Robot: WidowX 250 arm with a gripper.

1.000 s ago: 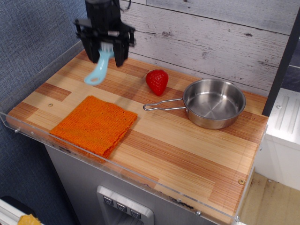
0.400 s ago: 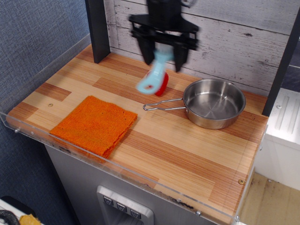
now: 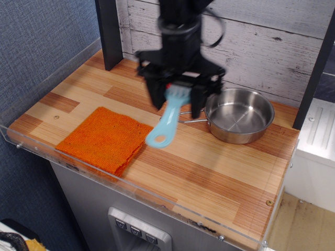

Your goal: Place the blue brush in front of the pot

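Front edge: a clear plastic lip (image 3: 131,191) runs along the near side of the wooden counter (image 3: 209,178); the boards there are bare.
Cloth: an orange cloth (image 3: 104,138) lies flat at the near left, just beside the dangling end of what I carry.
Blue brush: the blue brush (image 3: 166,121) hangs in my grasp, bristle end up between my fingers, handle slanting down and left, its oval hole above the counter close to the cloth's right corner. I judge it is off the wood, though I cannot tell how high.
My gripper: my gripper (image 3: 178,94) is clamped on the brush's head, pointing down over the middle of the counter.
Pot: the pot (image 3: 239,113) sits to the right and a little farther back, empty, its wire handle reaching left under my gripper.
Behind me: something red shows just past my fingers; too hidden to name.
Step in hand: carrying the brush toward the drop spot.
Next move: shift right to the bare boards on the pot's near side, lower until the brush rests flat, then release, keeping clear of the wire handle.
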